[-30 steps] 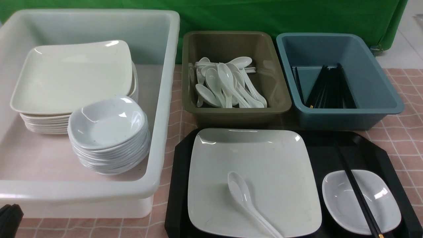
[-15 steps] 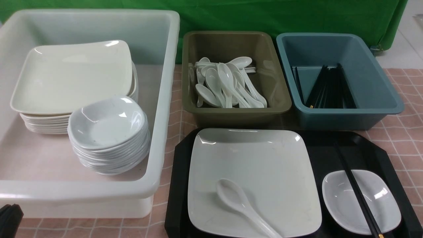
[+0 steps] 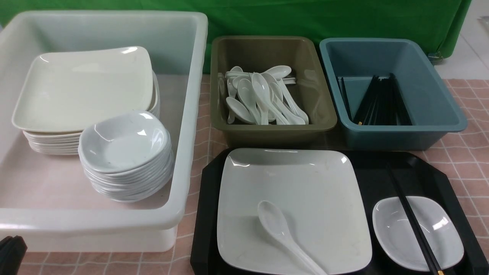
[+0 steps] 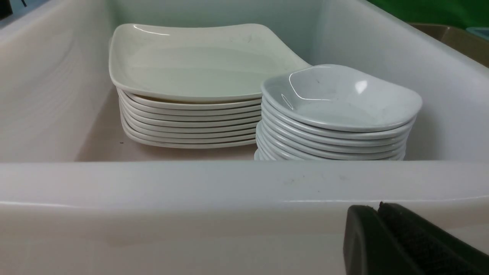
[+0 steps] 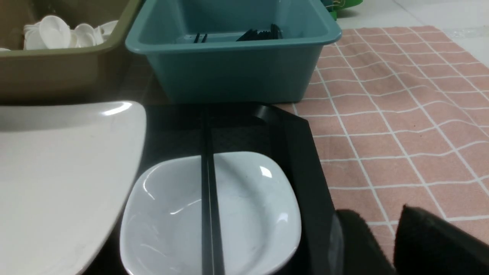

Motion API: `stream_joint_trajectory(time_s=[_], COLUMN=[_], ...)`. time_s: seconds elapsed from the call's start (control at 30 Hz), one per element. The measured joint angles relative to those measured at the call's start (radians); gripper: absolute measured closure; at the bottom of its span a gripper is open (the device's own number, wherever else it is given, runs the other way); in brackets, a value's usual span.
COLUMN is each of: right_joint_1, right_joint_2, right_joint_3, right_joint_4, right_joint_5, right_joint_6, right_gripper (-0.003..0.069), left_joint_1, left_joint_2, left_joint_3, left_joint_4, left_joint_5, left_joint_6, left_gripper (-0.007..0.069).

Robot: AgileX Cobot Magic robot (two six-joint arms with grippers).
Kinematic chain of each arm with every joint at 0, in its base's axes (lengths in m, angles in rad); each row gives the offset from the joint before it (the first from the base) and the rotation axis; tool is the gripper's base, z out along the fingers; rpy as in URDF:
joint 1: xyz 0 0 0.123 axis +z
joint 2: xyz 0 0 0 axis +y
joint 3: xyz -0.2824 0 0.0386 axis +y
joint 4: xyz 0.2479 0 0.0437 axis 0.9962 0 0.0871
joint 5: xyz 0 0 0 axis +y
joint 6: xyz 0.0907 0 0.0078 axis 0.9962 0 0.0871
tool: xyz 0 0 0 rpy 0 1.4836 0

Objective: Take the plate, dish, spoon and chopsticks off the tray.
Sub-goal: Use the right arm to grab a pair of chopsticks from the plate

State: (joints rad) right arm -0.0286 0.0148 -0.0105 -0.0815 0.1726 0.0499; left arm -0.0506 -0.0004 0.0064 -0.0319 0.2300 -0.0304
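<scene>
Nothing is cleared yet. The tray (image 3: 428,172) sits on the surface (image 3: 466,164) at the near right, carrying all four pieces. The plate (image 3: 294,183) fills its left part, and the spoon (image 3: 282,233) lies bowl-up on it, handle toward the robot. The dish (image 3: 439,244) is in the tray's near right part, with the chopsticks (image 3: 410,221) laid across it, their far ends reaching over the tray floor.

Each piece has a sorted home. The white tub (image 3: 191,114) holds stacks of plates and dishes, the olive bin (image 3: 321,95) spoons, the blue bin (image 3: 431,84) chopsticks. Spoon and chopsticks rest on top, so they probably go first.

The left gripper (image 4: 376,208) is closed and empty, parked low outside the tub's near wall. The right gripper (image 5: 382,214) stands narrowly parted, holding nothing, by the tray's right rim near the dish.
</scene>
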Motion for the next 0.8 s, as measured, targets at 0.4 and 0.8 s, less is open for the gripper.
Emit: stream_joint_trajectory(time_s=[0.4,0.8], right_joint_1=[0.0,0.0], right_joint_2=[0.0,0.0], right_joint_3=[0.0,0.007], right_joint_4=[0.081,0.081], right_joint_5=[-0.005,-0.226], right_joint_6=[0.768,0.824], right_gripper=[0.0417,0.0417], left_joint_1=[0.0,0.0], left_joint_2=[0.0,0.0], left_joint_3=[0.0,0.0], left_joint_4=[0.0,0.0], left_joint_5=[0.0,0.0], left_joint_6=[0.0,0.0], left_gripper=[0.0603,0.0603])
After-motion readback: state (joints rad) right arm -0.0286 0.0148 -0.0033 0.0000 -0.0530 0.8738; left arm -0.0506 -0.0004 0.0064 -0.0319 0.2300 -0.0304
